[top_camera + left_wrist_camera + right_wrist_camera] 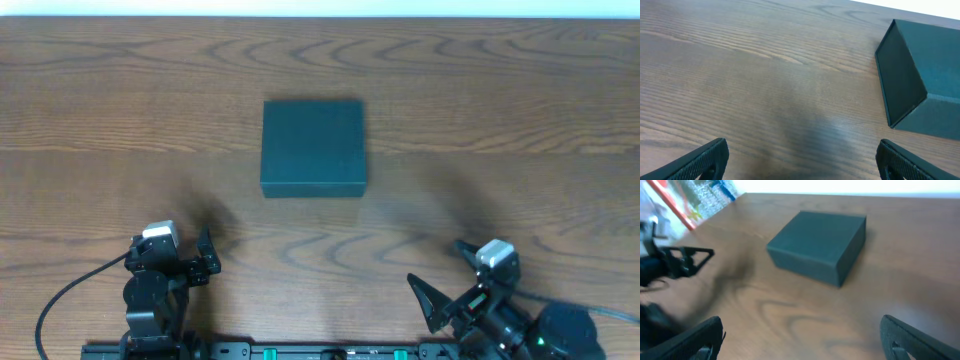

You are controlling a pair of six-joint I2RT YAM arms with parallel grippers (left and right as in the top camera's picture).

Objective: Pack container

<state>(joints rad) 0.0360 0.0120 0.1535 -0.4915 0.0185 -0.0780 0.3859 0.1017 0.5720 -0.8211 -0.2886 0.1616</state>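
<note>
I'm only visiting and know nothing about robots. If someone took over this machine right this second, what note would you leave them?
Left gripper: open, empty, low over bare table near the front edge, with the container to its front-right.
Right gripper: open, empty, near the front edge, pointing toward the container.
Container: mid-table, lid shut, neither gripper touching it.
Done: nothing that shows. What is inside the box cannot be seen.
Left: probably open the lid, then pack. No items to pack are visible on the table, so find them first.
</note>
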